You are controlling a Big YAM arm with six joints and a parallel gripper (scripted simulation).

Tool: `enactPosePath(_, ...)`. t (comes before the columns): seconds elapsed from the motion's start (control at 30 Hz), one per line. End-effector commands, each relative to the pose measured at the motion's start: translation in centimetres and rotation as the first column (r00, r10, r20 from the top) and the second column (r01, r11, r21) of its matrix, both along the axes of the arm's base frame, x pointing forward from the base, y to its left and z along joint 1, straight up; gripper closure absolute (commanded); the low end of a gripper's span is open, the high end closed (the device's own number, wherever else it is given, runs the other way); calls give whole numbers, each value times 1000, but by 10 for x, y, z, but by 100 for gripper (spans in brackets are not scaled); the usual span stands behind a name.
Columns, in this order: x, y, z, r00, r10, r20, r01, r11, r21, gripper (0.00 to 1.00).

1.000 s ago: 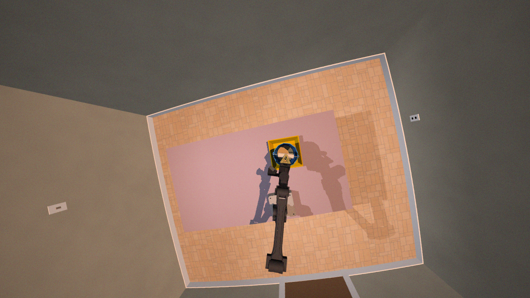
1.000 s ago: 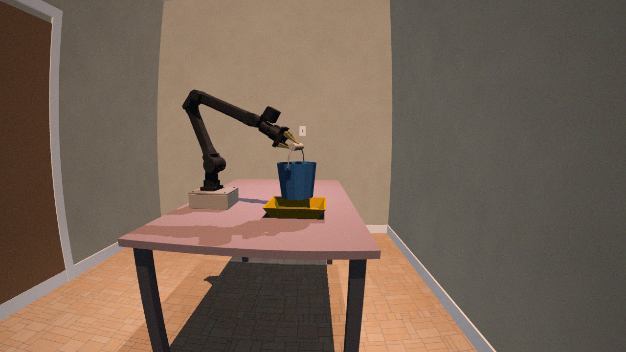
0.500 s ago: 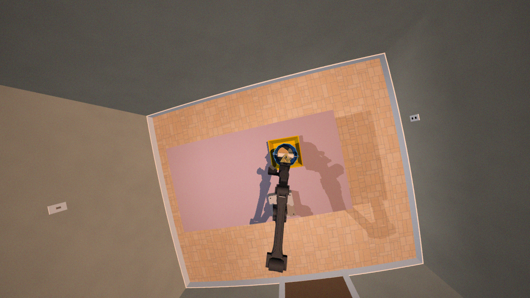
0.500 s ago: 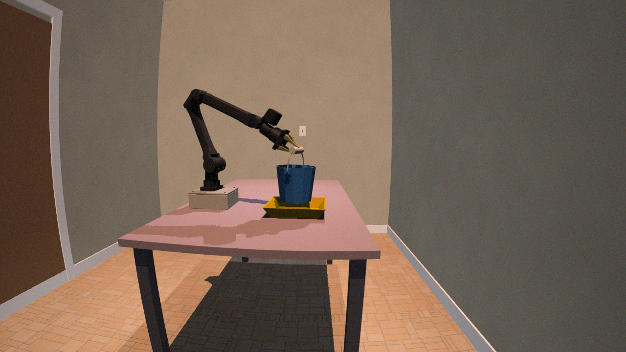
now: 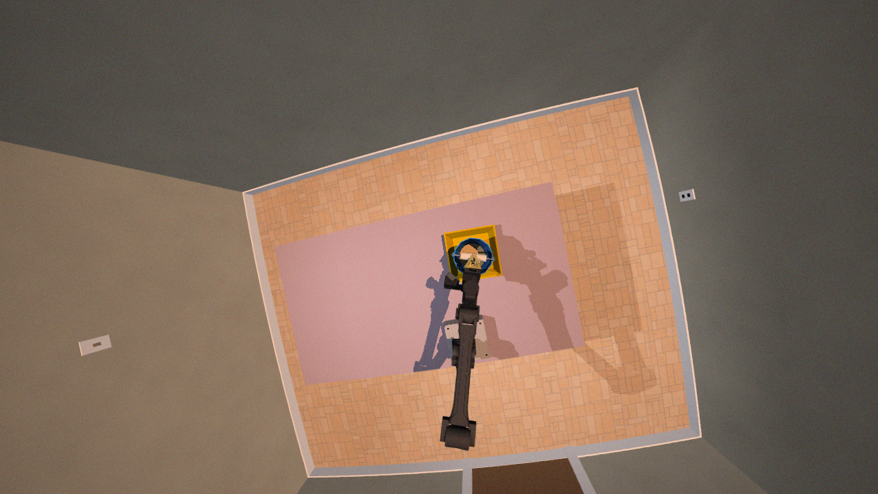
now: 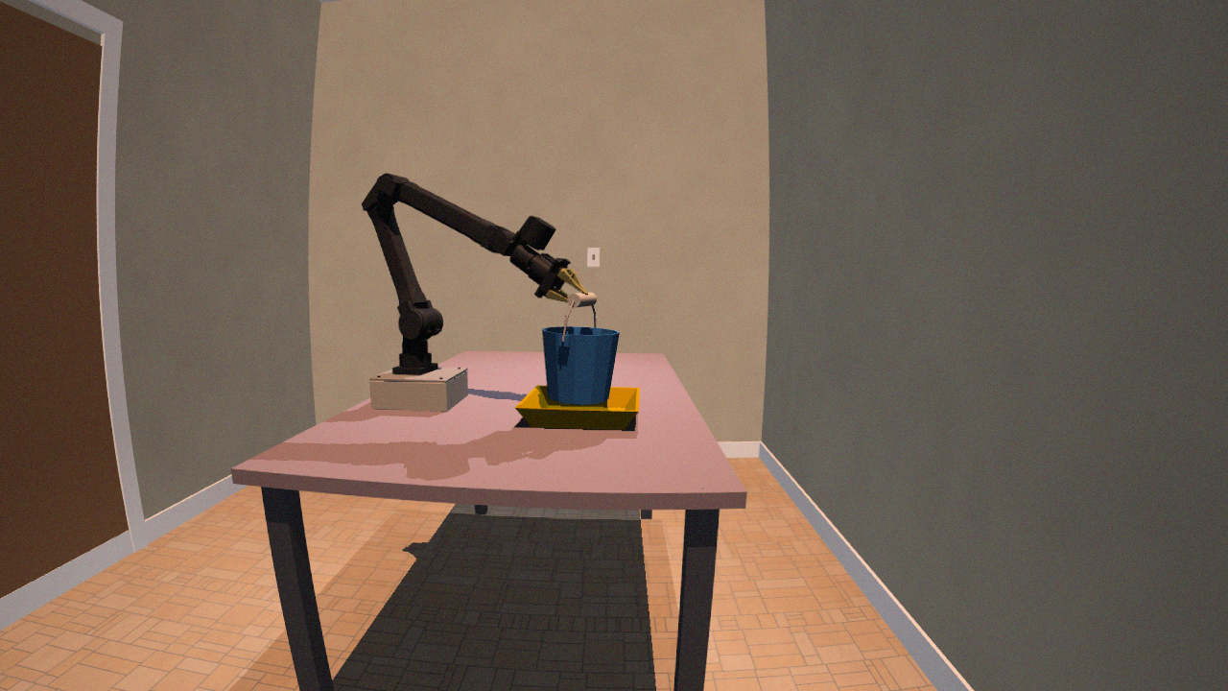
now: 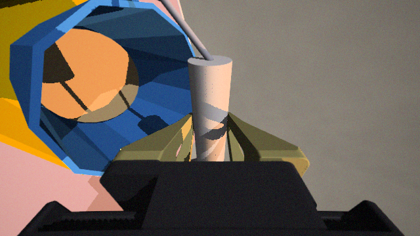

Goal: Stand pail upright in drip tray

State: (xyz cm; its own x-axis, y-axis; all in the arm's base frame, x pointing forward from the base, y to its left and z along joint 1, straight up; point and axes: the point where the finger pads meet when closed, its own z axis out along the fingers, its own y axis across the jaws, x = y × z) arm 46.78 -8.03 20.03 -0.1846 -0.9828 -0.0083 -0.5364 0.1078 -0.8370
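On the pink desk [image 6: 481, 464], my claw [image 7: 210, 137] clamps the pale cylindrical handle grip [image 7: 210, 95]; the blue plastic pail [image 6: 580, 365] hangs at six o'clock below, inside the yellow drip tray [image 6: 549, 416].

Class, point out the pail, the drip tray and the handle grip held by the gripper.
Pail [image 6: 580, 365]: exterior view, blue side wall.
Drip tray [image 6: 573, 416]: exterior view, yellow front wall.
Handle grip [image 7: 210, 88]: wrist view, pale cylinder above the fingers.
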Motion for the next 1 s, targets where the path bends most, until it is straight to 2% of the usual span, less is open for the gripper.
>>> enactPosePath(0.0,16,2,47,993,3,114,-2,1000,-8,79)
enactPosePath(0.97,26,0,32,994,3,107,-3,1000,-7,79)
